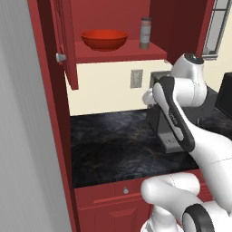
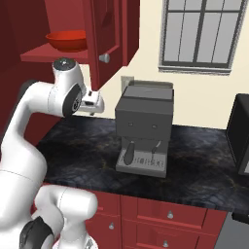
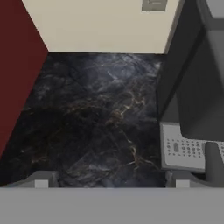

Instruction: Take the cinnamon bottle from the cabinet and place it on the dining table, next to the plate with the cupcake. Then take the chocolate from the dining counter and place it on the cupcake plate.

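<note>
While the end effector (image 3: 109, 181) hangs released and empty above the dark bench (image 1: 113, 140), pointing down beside the coffee machine (image 2: 145, 127), the first step appears to be in hand: fetching the cinnamon bottle (image 1: 145, 32). It stands upright on the open cabinet's shelf (image 1: 136, 52), near the shelf's right end, well apart from the red bowl (image 1: 104, 39). Next, the arm likely needs to rise and reach to the shelf. Count: one bottle, one bowl, one coffee machine.

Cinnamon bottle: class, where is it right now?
In the left base view the cinnamon bottle stands upright on the open cabinet's shelf, right of the red bowl.
</note>
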